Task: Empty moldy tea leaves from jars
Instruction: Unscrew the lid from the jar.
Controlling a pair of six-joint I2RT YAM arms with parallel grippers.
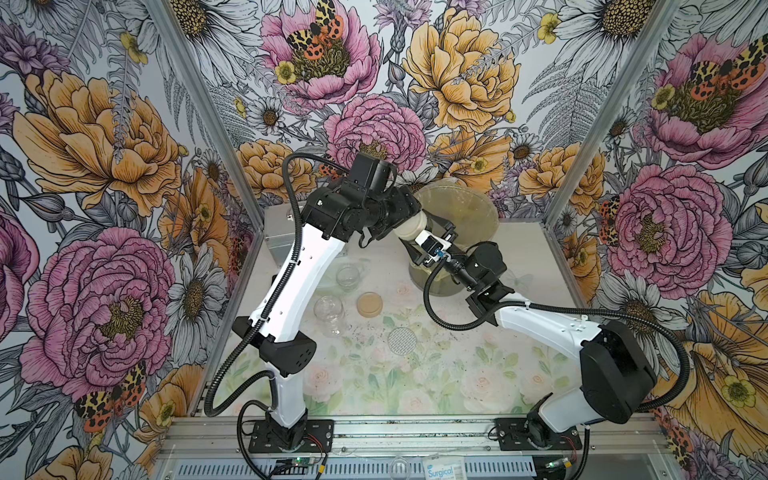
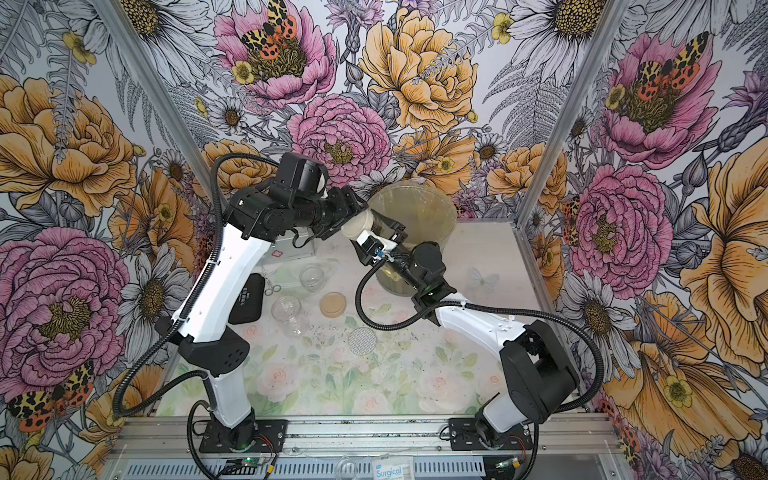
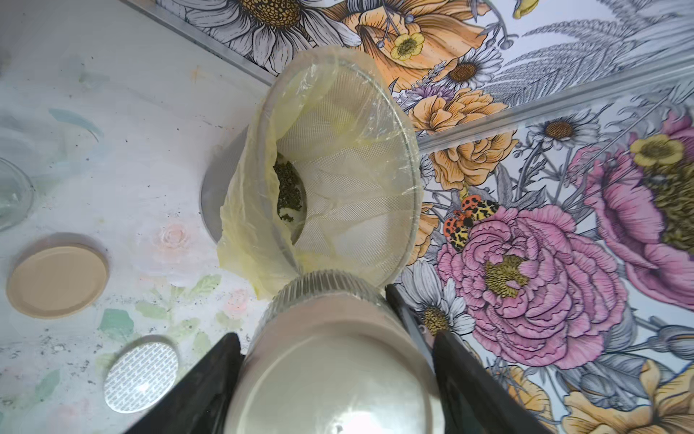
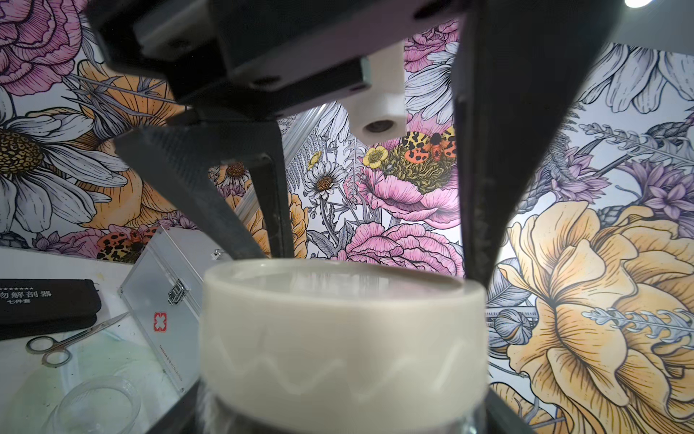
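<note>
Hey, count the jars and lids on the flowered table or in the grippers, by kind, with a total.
Jars: 3 (far open jar, near open jar, held jar)
Lids: 3 (tan lid, dotted silver lid, cream lid on the held jar)
Total: 6

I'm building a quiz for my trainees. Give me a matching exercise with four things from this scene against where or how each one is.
1 silver lid
2 tea leaves
3 capped jar
4 open jars

A inside the bin
B gripped by left gripper and right gripper
C flat on the table
D upright, empty

Pairs: 1-C, 2-A, 3-B, 4-D
</note>
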